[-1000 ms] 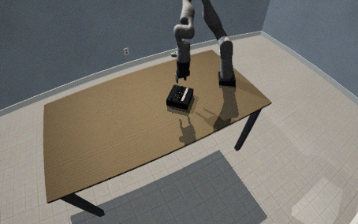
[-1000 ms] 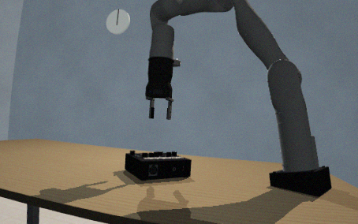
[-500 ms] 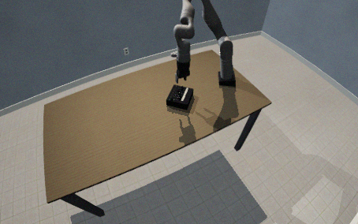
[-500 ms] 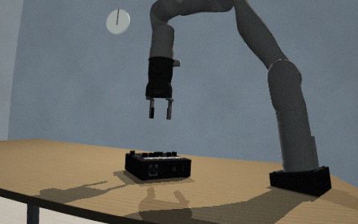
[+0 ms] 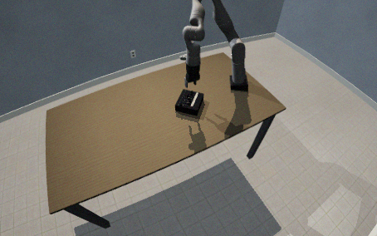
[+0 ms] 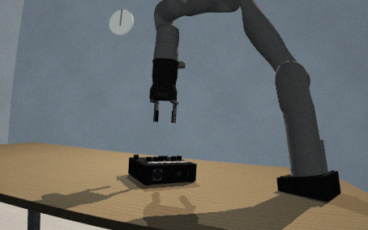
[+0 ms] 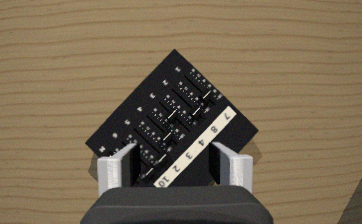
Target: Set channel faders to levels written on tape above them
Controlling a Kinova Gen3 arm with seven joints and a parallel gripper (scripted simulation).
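Note:
The lighting desk [image 5: 191,103] is a small black box standing on its feet on the wooden table, near the arm's base. It also shows in the exterior view [image 6: 162,169]. In the wrist view the desk [image 7: 172,122] lies turned diagonally, with several faders [image 7: 174,117] and a white tape strip [image 7: 197,147] reading 7, 8, 4, 3, 2, 10. My gripper [image 6: 164,112] hangs open and empty well above the desk, fingers pointing down. In the wrist view its fingers frame the desk's lower end.
The arm's base [image 6: 308,184] stands on the table to the right of the desk. The table's edge runs close behind the base [image 5: 239,85]. A round wall clock [image 6: 121,22] hangs on the far wall.

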